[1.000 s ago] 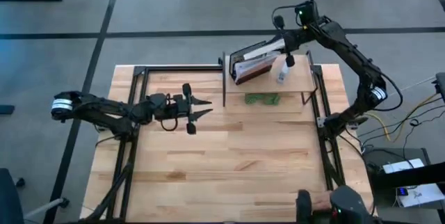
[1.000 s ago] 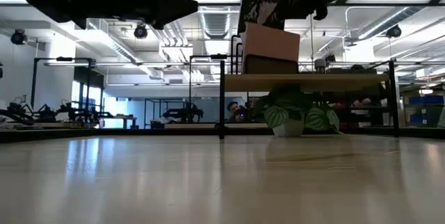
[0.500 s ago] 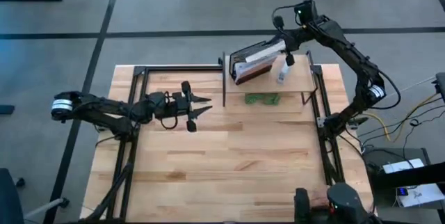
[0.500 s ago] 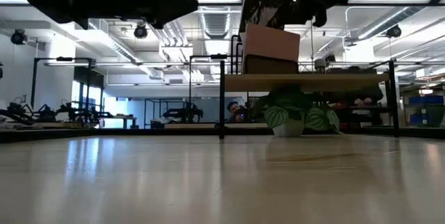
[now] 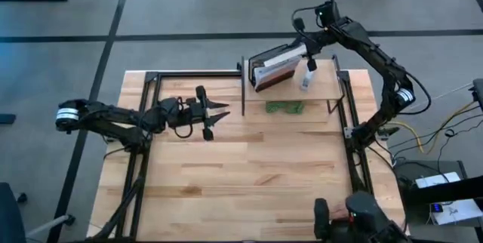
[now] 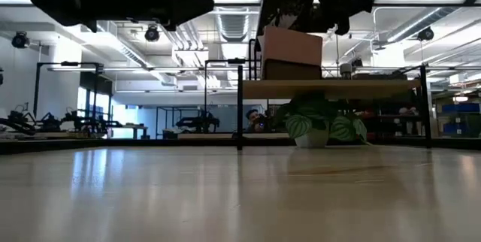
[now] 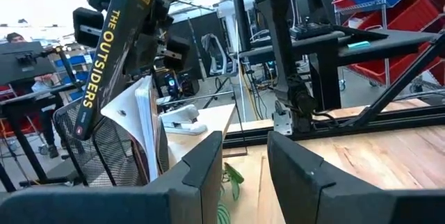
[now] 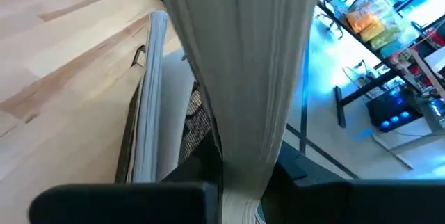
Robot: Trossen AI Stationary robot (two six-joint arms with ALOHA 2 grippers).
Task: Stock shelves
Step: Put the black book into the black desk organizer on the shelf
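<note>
The shelf (image 5: 321, 86) is a small light wood board on black legs at the far right of the table. On it stand a black wire rack (image 7: 104, 147) holding a white book (image 7: 144, 130), and a white stapler (image 7: 183, 120). My right gripper (image 5: 308, 47) is shut on a black book (image 7: 104, 57) marked "The Outsiders", held tilted above the rack. My left gripper (image 5: 216, 113) hovers open over the table's left half, pointing at the shelf, with nothing between its fingers. My right gripper pinches the black book between its two fingers at the upper end (image 5: 300, 50), with the page edge (image 8: 243, 78) running out ahead of the fingers. It comes from above on the far right. The book slants down toward the rack; whether its lower corner (image 7: 81, 128) touches the rack, I cannot tell.
A green leafy plant (image 6: 319, 125) sits on the table under the shelf. A brown block (image 6: 293, 50) shows on the shelf in the low view. Black frame rails (image 5: 143, 160) run along the table's left and right sides. The near half of the tabletop (image 5: 249, 190) is bare wood.
My right gripper has lowered the black book a little toward the rack and edged toward the table's left; in the low view the title on its cover has come down into sight.
</note>
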